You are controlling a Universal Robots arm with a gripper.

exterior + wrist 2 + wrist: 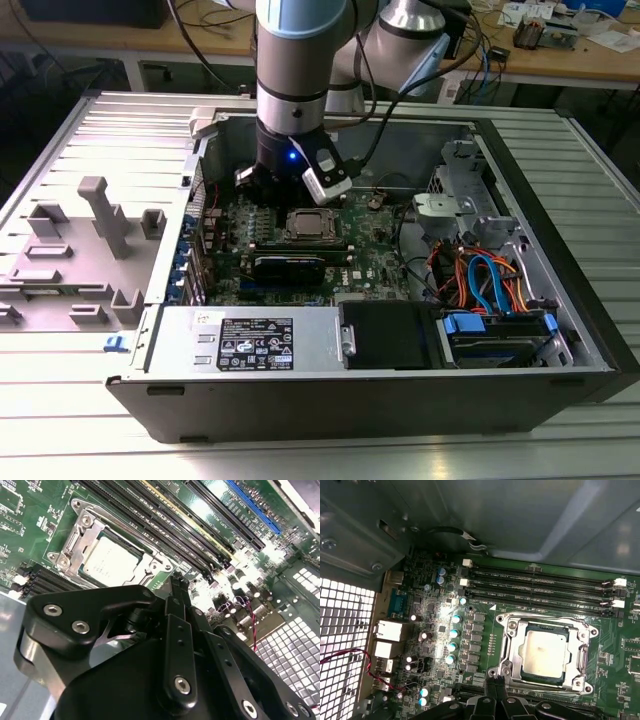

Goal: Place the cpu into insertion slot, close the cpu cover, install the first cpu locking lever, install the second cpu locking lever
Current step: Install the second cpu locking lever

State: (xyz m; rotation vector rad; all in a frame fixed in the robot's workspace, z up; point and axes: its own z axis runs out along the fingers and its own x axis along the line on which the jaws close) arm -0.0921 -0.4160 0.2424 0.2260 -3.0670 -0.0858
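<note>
Ribbed metal table (320,450) carries open computer case (560,330), grey fixture blocks (105,215).

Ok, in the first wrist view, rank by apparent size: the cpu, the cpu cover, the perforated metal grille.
1. Perforated metal grille, though cut off by the frame edge.
2. cpu cover, the frame around the chip.
3. cpu, inside the cover's window.

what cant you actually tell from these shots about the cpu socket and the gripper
- Gripper: in the second wrist view the fingertips are closed together, but how hard they press is unclear.
- Insertion slot: in both wrist views the cpu and cpu cover hide its contacts.
- Locking levers: too thin to tell whether they are latched, in both wrist views.
- In the exterior view the arm blocks the board behind the socket.
</note>
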